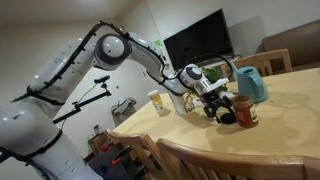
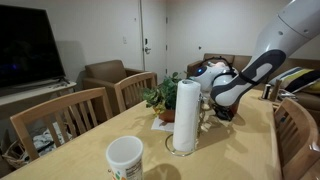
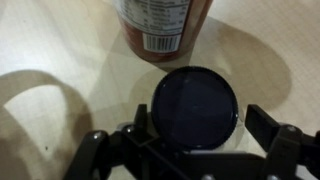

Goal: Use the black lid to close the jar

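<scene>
In the wrist view the black lid [image 3: 197,105] lies flat on the wooden table. My gripper [image 3: 202,122] is open, with one finger on each side of the lid and a small gap at both sides. The jar [image 3: 162,22], clear glass with reddish contents and a white label, stands just beyond the lid with its mouth out of view. In an exterior view the gripper [image 1: 214,104] is low over the table next to the jar [image 1: 245,111]. In an exterior view the gripper [image 2: 222,108] is to the right of a white paper towel roll.
A teal pitcher [image 1: 252,83] stands behind the jar and a pale cup [image 1: 160,102] stands near the table's edge. A white paper towel roll, a white cup [image 2: 125,157] and a potted plant [image 2: 160,97] are on the table. Chairs surround the table [image 1: 290,110].
</scene>
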`<action>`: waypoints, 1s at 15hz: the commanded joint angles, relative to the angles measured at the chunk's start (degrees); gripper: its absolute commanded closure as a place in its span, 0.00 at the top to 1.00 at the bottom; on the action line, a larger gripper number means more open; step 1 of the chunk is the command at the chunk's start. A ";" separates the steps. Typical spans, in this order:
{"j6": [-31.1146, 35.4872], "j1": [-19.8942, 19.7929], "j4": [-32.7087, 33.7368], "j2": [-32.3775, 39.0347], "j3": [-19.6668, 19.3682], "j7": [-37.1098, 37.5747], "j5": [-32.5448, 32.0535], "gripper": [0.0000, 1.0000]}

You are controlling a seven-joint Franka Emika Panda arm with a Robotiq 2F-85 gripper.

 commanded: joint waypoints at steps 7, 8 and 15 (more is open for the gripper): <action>0.30 -0.79 1.04 0.49 -0.04 -0.60 -0.09 0.75; 0.38 -0.78 1.07 0.46 -0.05 -0.56 -0.11 0.72; 0.29 -0.58 0.98 0.01 -0.10 -0.43 -0.19 0.54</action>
